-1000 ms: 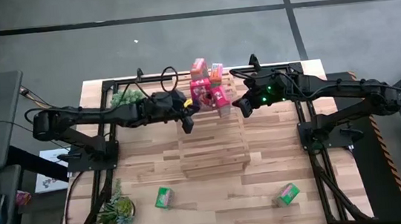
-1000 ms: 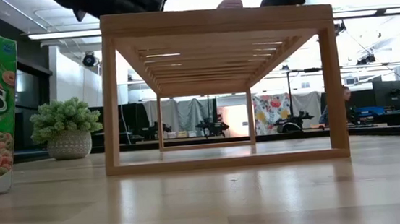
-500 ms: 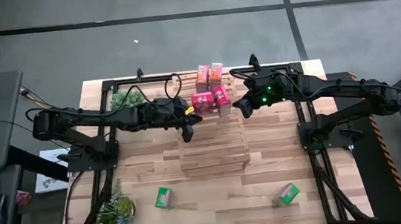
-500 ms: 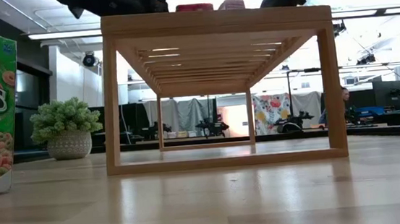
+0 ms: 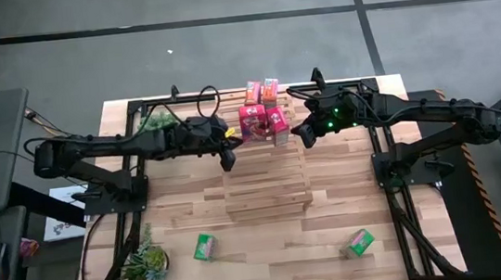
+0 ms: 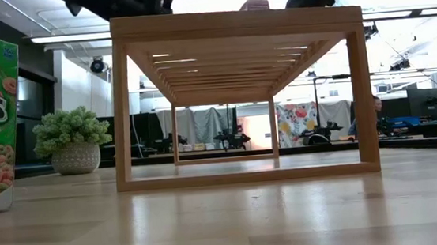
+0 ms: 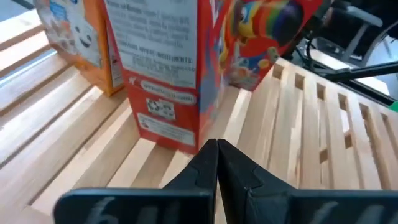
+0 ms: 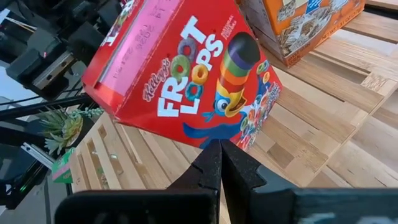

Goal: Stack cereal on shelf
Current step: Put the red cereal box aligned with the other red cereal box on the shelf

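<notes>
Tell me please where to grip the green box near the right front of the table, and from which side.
The green box lies flat and alone on the table, turned at an angle. Probably best to come from above with the right gripper, closing across its two long sides after turning the wrist to match its angle.

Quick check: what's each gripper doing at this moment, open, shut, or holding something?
Left gripper: shut, empty, beside a red cereal box.
Right gripper: shut, empty, facing the other red box.
</notes>
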{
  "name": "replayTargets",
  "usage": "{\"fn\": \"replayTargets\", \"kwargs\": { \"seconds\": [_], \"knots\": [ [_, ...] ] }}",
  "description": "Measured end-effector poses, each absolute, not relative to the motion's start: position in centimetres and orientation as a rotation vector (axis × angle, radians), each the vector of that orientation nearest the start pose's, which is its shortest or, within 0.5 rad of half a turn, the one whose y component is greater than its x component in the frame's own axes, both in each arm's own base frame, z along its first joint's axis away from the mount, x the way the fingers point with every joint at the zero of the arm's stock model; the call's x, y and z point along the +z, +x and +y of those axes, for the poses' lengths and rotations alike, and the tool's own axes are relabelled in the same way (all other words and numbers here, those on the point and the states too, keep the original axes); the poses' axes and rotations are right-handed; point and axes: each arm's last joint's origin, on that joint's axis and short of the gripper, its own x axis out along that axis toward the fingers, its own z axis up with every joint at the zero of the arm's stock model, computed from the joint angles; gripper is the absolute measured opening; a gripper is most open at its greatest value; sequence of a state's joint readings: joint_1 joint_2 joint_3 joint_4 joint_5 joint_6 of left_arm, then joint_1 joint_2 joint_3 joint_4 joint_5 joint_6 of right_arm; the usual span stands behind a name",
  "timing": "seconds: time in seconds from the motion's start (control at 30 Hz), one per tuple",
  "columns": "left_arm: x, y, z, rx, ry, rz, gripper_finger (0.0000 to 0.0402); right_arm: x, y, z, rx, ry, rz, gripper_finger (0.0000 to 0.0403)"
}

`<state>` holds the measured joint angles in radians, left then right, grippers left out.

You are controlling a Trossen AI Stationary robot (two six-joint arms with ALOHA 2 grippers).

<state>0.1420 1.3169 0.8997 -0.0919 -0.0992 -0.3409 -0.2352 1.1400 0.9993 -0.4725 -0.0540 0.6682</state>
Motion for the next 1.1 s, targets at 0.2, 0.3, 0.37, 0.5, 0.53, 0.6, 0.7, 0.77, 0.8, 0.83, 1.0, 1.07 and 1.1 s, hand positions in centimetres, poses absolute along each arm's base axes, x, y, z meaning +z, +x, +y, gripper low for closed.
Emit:
{"fn": "replayTargets", "kwargs": {
  "seconds": [0.2, 0.3, 0.37, 0.5, 0.53, 0.6, 0.7, 0.77, 0.8, 0.83, 1.0, 1.07, 1.1],
  "knots": [
    [26.8, 28.3, 4.3, 0.302, -0.346, 0.466, 0.0000, 31.3, 23.4, -5.4, -0.370, 0.736, 0.530, 0.0000],
    [27.7, 27.3, 4.2, 0.302, -0.335, 0.459, 0.0000, 31.4, 23.2, -5.4, -0.365, 0.738, 0.525, 0.0000],
    [29.0, 26.2, 4.2, 0.315, -0.311, 0.435, 0.0000, 31.9, 22.9, -5.3, -0.358, 0.726, 0.512, 0.0000],
    [32.9, 23.9, 4.6, 0.328, -0.216, 0.363, 0.0001, 33.3, 22.5, -5.3, -0.346, 0.688, 0.468, 0.0000],
    [34.1, 23.5, 4.8, 0.330, -0.185, 0.340, 0.0002, 33.6, 22.5, -5.3, -0.349, 0.680, 0.459, 0.0000],
    [36.3, 23.0, 5.4, 0.343, -0.138, 0.291, 0.0011, 33.8, 22.4, -5.3, -0.366, 0.672, 0.451, 0.0000],
    [38.8, 23.2, 6.6, 0.321, -0.094, 0.276, 0.0040, 33.9, 22.3, -5.3, -0.372, 0.671, 0.455, 0.0000],
    [39.1, 23.7, 7.5, 0.291, -0.080, 0.311, 0.0071, 33.9, 22.2, -5.3, -0.373, 0.671, 0.458, 0.0000],
    [38.9, 24.1, 7.9, 0.273, -0.085, 0.341, 0.0090, 33.8, 22.2, -5.3, -0.376, 0.675, 0.465, 0.0000],
    [38.5, 24.5, 8.3, 0.258, -0.095, 0.368, 0.0110, 33.7, 22.1, -5.3, -0.380, 0.677, 0.475, 0.0000],
    [36.3, 25.5, 9.6, 0.280, -0.184, 0.507, 0.0211, 33.5, 22.0, -5.2, -0.388, 0.677, 0.503, 0.0000],
    [35.5, 25.8, 9.9, 0.290, -0.212, 0.556, 0.0246, 33.5, 22.0, -5.2, -0.388, 0.676, 0.504, 0.0000],
    [35.3, 26.0, 9.9, 0.291, -0.216, 0.564, 0.0261, 33.5, 22.0, -5.2, -0.387, 0.675, 0.504, 0.0000]
  ]
}}
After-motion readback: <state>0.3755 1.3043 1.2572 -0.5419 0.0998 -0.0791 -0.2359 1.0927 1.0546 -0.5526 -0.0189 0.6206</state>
